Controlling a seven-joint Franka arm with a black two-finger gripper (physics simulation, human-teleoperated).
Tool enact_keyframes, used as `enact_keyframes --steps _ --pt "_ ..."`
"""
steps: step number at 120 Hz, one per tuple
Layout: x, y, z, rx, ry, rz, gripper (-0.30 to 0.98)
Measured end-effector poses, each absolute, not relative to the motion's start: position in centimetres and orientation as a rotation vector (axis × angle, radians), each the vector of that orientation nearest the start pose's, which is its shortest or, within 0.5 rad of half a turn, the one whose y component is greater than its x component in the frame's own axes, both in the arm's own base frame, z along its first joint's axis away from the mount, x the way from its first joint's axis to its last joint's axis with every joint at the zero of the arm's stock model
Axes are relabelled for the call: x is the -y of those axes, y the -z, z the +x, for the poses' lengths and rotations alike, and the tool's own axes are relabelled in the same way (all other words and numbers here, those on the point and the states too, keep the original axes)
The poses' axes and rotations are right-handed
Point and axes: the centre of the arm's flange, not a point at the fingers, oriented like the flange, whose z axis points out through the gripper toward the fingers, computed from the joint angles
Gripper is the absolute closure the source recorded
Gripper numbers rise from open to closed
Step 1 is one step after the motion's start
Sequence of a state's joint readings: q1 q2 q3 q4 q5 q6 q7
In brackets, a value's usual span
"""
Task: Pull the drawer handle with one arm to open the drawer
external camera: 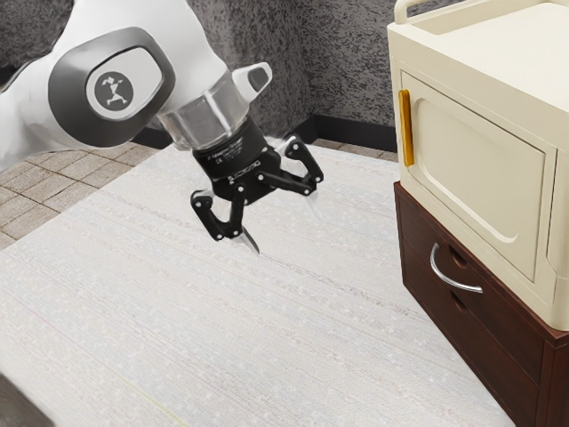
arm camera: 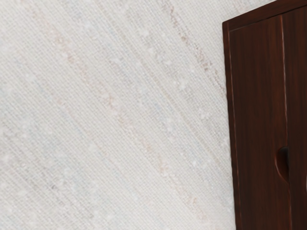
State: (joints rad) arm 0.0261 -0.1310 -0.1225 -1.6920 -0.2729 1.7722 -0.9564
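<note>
Claw [external camera: 284, 229]: wide open, it holds nothing | silver handle [external camera: 453, 282]: well apart from claw | brown drawer [external camera: 498, 311]: closed | cream cabinet [external camera: 480, 173]: standing above drawer

Base surface: floor of grey-beige rectangular tiles [external camera: 44, 189], laid in rows with visible joints. The tiles extend past the covering's far edge and past its edge on the exterior view's left.

Floor covering: flat, straight-edged, off-white woven rug [external camera: 178, 294] with fine parallel stripes and faint pinkish and bluish flecks. A thin yellow line crosses its near part.

Item on rug: dark reddish-brown, box-shaped wooden cabinet [external camera: 498, 342], upright, on the exterior view's right. Its near corner stands on the rug; the footing of its far side is hidden.
</note>
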Motion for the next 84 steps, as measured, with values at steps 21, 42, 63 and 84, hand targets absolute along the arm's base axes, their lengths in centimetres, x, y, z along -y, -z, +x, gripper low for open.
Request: enact_keyframes --steps 21,42,63,84 --pt "10.1 -62.0 54.5 1.627 0.244 -3.185 0.16" --pt "11.3 -60.3 55.7 1.724 0.398 -3.205 0.27" --pt "14.2 -59.1 55.4 1.699 0.473 -3.242 0.37" --pt "15.4 -58.5 55.8 1.694 0.513 -3.262 0.4"
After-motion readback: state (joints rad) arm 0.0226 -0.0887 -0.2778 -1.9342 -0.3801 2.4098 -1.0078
